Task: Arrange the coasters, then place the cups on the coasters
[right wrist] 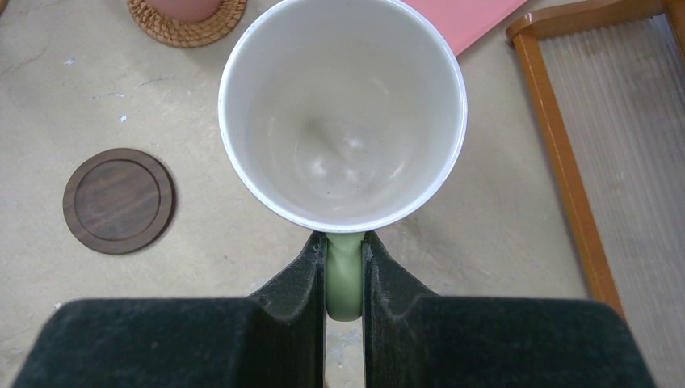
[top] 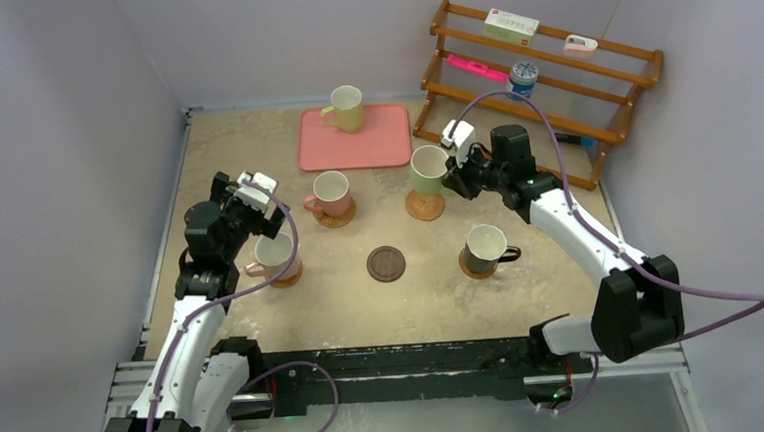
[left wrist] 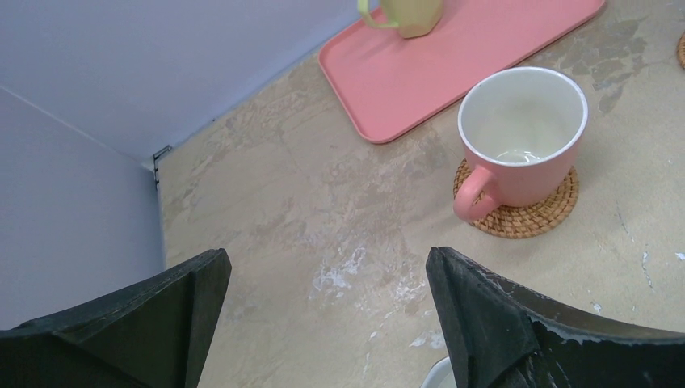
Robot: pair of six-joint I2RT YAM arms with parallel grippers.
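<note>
My right gripper (right wrist: 346,250) is shut on the handle of the light green cup (right wrist: 343,113). That green cup (top: 427,168) is upright over a tan coaster (top: 425,207); whether it rests on it I cannot tell. One pink cup (left wrist: 521,137) stands on a woven coaster (left wrist: 525,217). My left gripper (left wrist: 327,267) hangs open and empty above the other pink cup (top: 273,255). The black cup (top: 485,248) sits on a tan coaster (top: 474,269). The dark brown coaster (top: 386,264) lies bare. The pale yellow cup (top: 346,108) stands on the pink tray (top: 374,146).
A wooden rack (top: 550,75) at the back right holds a small can (top: 523,75) and boxes, close behind my right arm. Its orange frame (right wrist: 565,162) runs along the right of the right wrist view. Grey walls enclose the table on three sides.
</note>
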